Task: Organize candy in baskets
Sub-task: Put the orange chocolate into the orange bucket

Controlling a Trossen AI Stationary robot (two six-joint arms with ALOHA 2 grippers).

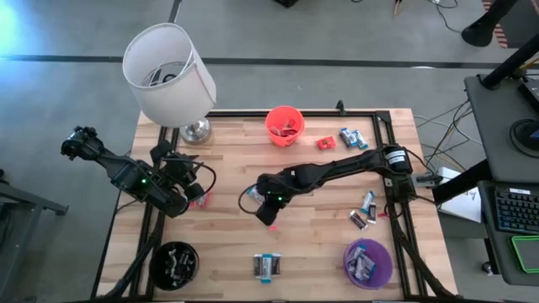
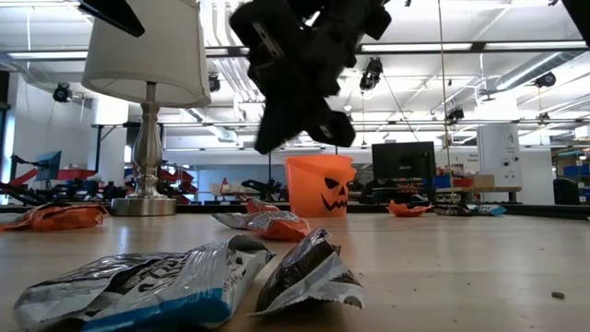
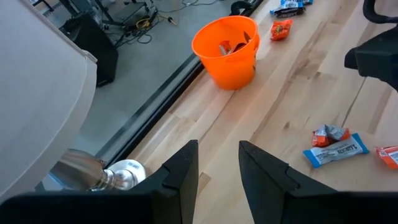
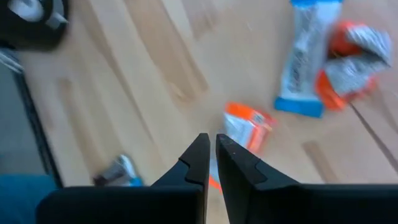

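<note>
Candy scattered over desk (image 1: 227, 252): orange wrapper (image 4: 247, 127) lying flat right under right end effector (image 4: 211, 152), blue-white bar (image 4: 306, 62) beside crumpled orange one (image 4: 351, 59) a bit farther off. Orange bucket (image 1: 285, 124) at far edge, purple bucket (image 1: 368, 262) and black bucket (image 1: 174, 261) at near corners, all with candy inside. Right end effector mid-desk, fingers nearly pinched together, nothing between them. Left end effector (image 3: 217, 168) near lamp base (image 3: 118, 174), fingers parted, holding nothing.

A grey floor (image 1: 76, 93) crossed by dark seams surrounds the wooden table (image 1: 320, 244); a white-shaded lamp (image 1: 168, 71) on a silver base stands at one corner; a dark desk (image 1: 505, 126) carries a keyboard (image 1: 515, 209); beyond, an open hall with white ceiling beams (image 2: 516, 23), monitors (image 2: 403, 161) and benches.
</note>
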